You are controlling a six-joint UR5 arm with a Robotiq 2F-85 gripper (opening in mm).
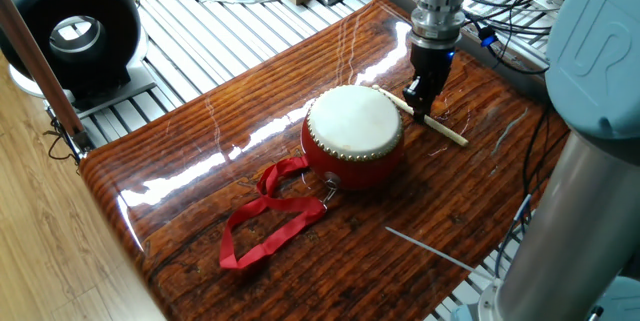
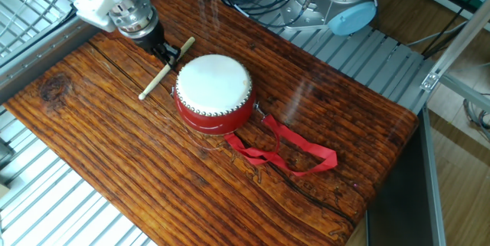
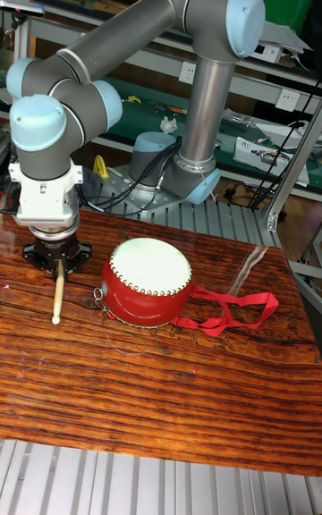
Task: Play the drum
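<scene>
1. In one fixed view, the drum (image 1: 353, 133) is seen near the middle of the wooden table (image 1: 200, 161), upright, its cream skin facing up. Its red ribbon strap (image 1: 270, 219) is laid out in loops on the wood, away from the arm. The gripper (image 1: 421, 102) is positioned just beside the drum, and a wooden drumstick (image 1: 428, 122) is clamped between its fingers; one end of the stick is seen at the drum's rim, the other points away from the drum, about level, at the table top. A black ring-shaped device (image 1: 72, 31) is seen off the table, well apart.

2. In the other fixed view, the drum (image 2: 213, 91) is shown with the strap (image 2: 295, 150) trailing away from the gripper (image 2: 167, 56). The drumstick (image 2: 165, 67) is held near its middle, about level, with one end close to the drum's edge.

3. In the tall fixed view, the gripper (image 3: 58, 266) is pointed downward beside the drum (image 3: 146, 282). The drumstick (image 3: 57, 291) is gripped and lies about flat at the table (image 3: 161, 390) top. The ribbon (image 3: 228, 311) is spread out on the drum's far side
</scene>
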